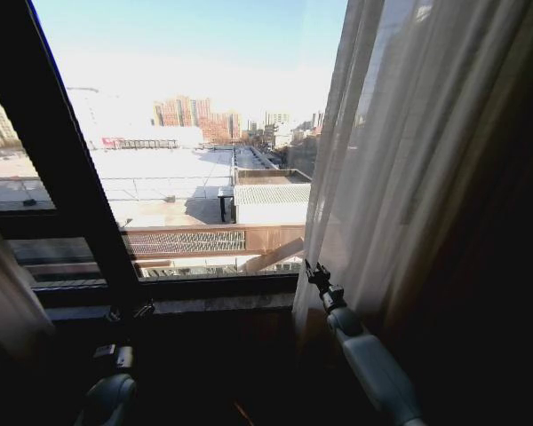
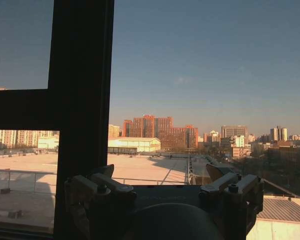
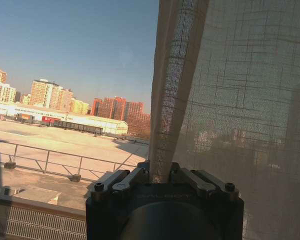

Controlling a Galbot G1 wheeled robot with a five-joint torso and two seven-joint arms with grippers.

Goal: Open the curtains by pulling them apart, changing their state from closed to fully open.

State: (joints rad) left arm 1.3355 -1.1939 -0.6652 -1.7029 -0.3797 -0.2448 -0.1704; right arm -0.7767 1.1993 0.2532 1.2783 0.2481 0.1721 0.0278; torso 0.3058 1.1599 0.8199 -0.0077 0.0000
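Sheer curtains (image 3: 230,90) edge sits pinched between the right gripper (image 3: 160,176) jaws.

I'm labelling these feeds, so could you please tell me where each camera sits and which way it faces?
Head: high on the robot, looking forward and down at the window; both arms show, right end effector at the curtain.
Left wrist: faces the window frame over the left end effector.
Right wrist: faces the curtain fold its end effector pinches.
All share the rooftop skyline.

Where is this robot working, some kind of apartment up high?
Probably an upper-floor room in a city: a dark-framed window overlooks flat rooftops, and a sheer cream pleated curtain hangs by it, gathered in the right gripper.
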